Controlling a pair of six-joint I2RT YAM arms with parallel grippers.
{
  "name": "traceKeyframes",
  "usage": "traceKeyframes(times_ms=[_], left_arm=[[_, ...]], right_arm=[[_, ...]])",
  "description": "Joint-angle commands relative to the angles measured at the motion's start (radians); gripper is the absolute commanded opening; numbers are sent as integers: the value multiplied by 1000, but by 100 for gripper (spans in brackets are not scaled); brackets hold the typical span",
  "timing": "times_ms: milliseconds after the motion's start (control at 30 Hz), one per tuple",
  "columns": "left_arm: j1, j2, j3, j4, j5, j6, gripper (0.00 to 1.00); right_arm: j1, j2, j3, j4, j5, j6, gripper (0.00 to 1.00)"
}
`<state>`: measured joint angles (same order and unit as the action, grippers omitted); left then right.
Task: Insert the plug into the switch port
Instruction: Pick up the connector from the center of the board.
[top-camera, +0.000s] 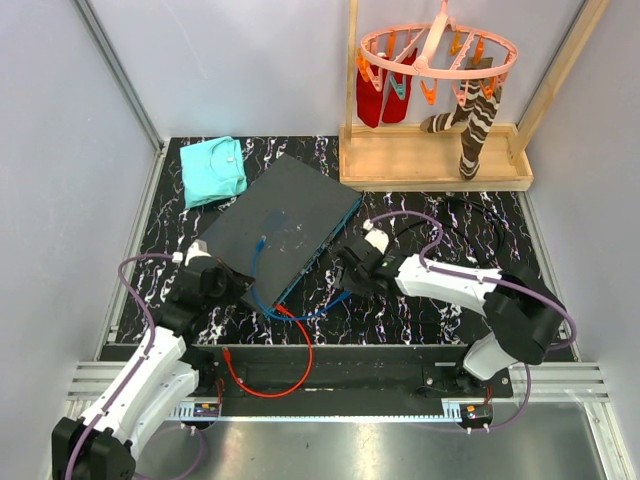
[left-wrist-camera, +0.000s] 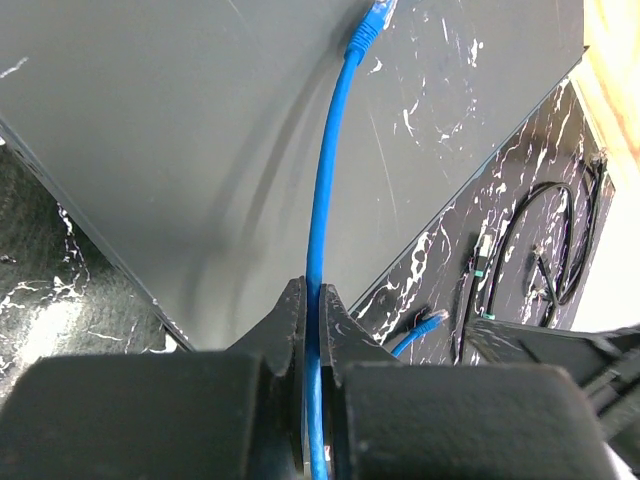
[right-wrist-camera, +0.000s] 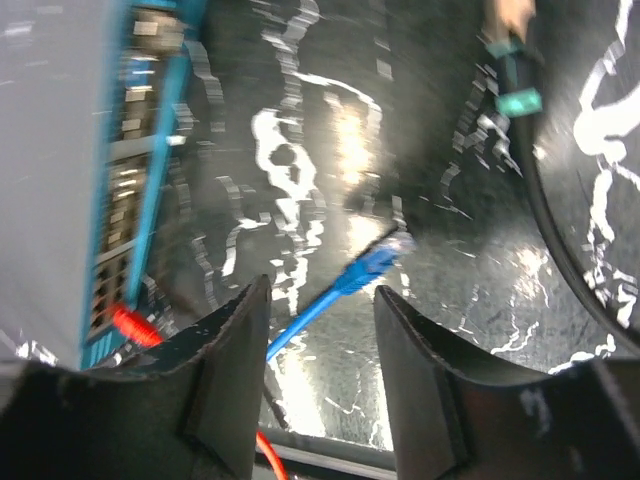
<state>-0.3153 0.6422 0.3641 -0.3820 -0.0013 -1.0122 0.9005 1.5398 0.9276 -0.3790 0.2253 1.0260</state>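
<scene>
The left gripper (left-wrist-camera: 312, 292) clamped the cable (left-wrist-camera: 326, 190) over the switch (left-wrist-camera: 150, 150), while the right gripper (right-wrist-camera: 320, 292) gaped, apparently clear of the plug (right-wrist-camera: 376, 262).

1. The left arm (top-camera: 150, 375) rises from the lower left corner of the overhead view. Its white links slant up and to the right, and its dark wrist sits left of centre.
2. The left tool (left-wrist-camera: 312, 295) has its jaws pressed together. They pinch a blue cable (left-wrist-camera: 325, 200), which runs up out of the narrow slit between them.
3. The right arm (top-camera: 445, 278) starts at the lower right, with its dark elbow bent at the right side. Its white forearm stretches leftward toward the middle of the frame, low over the tabletop.
4. The right tool (right-wrist-camera: 320, 300) points left in the overhead view. Its two dark fingers (right-wrist-camera: 235, 370) stand apart with a clear gap between them. The wrist view is blurred.
</scene>
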Motion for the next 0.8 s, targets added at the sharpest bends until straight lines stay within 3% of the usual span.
traceKeyframes(times_ms=[0, 267, 533, 667, 767], left_arm=[[-16, -1, -7, 9, -35, -19, 0], [-33, 1, -17, -1, -29, -31, 1], [-38, -21, -27, -47, -35, -31, 2], [-39, -35, -24, -81, -31, -31, 4], [-41, -62, 1, -153, -19, -19, 7]], right_arm=[[3, 54, -35, -1, 49, 173, 51], [3, 143, -24, 22, 98, 229, 44], [15, 204, -4, 23, 52, 194, 40], [23, 192, 4, 20, 66, 116, 28], [25, 178, 31, 19, 94, 8, 10]])
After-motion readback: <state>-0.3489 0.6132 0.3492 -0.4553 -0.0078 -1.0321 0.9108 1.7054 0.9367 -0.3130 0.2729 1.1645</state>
